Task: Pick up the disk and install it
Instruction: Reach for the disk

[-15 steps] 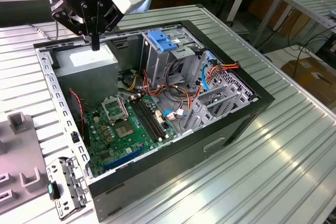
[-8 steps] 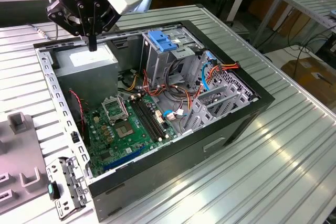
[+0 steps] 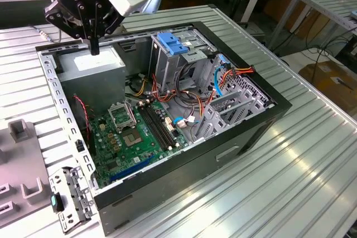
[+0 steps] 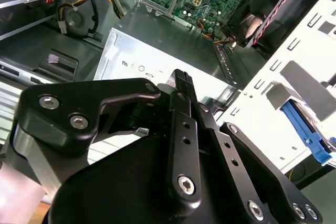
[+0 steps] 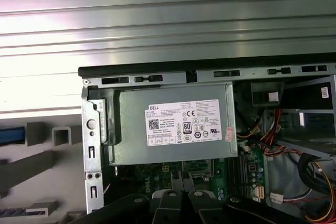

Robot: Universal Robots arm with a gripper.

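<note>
My gripper [image 3: 95, 47] hangs shut and empty over the back left corner of the open computer case [image 3: 234, 137], just above a grey metal box with a white label [image 3: 92, 64]. That box lies under the fingers [image 5: 173, 199] in the first wrist view. A bright blue plastic strip, which looks like the disk's carrier [image 5: 10, 135], sits in a grey holder outside the case wall. In the second wrist view a blue piece [image 4: 307, 132] lies beside the gripper [image 4: 182, 80], apart from it. The disk's metal body is hidden.
A tall silver cage with a light-blue latch [image 3: 170, 43] stands in the case beside bundles of red, yellow and blue cables [image 3: 223, 76]. The green motherboard [image 3: 134, 132] covers the case floor. The grey slotted holder [image 3: 22, 160] and a loose metal bracket [image 3: 70, 199] lie on the ribbed table at the exterior view's left.
</note>
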